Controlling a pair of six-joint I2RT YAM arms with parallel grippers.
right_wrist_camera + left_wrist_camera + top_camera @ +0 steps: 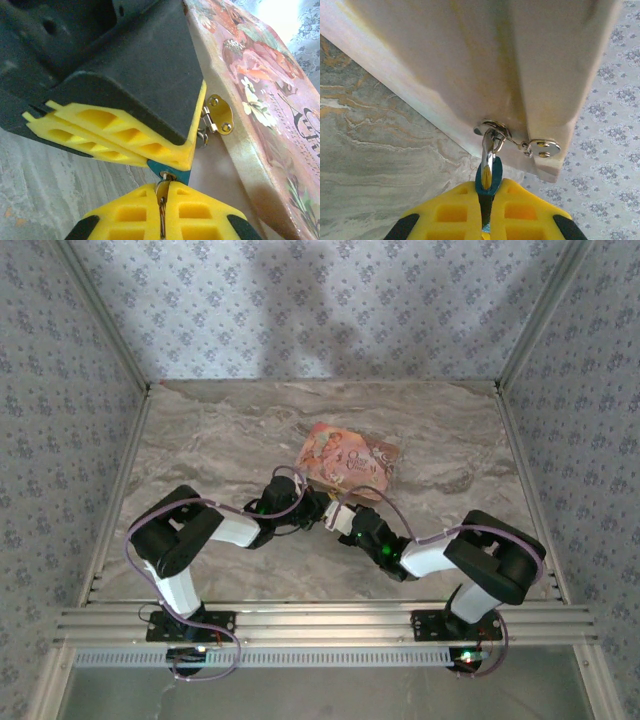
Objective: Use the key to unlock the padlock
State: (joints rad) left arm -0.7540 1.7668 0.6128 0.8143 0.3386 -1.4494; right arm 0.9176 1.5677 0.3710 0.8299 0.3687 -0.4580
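Nearest us in the top view, the two arms bend inward from the near edge of the marbled table (200, 440). The left gripper (318, 508) and the right gripper (347, 522) meet tip to tip just in front of the pink box (348, 455).

From the right wrist we see the right gripper (163, 192) with its yellow fingers (195, 212) pressed together on a thin metal piece. We take it for the key (162, 210), though the pads hide most of it. Its upper end touches the underside of the padlock (172, 173), a small blue body. Just above, the left gripper (167, 160) comes in from the left, its fingers (100, 135) clenched on that same blue body. Past them a metal hasp (220, 114) sits on the edge of the box (260, 90), whose lid is covered in pictures.

The left wrist shows the same grasp. The left gripper (487, 195) is closed on the padlock (489, 179), and only a blue sliver shows between its fingers (520, 210). The silver shackle (489, 152) rises from it and passes through the ring of the hasp (544, 147) on the pale side of the box (470, 60). So the padlock hangs from the box's hasp, pinched by the left gripper only; we cannot tell whether the shackle is latched.

Beyond the box, the table runs back to a flower-patterned wall (320, 310).
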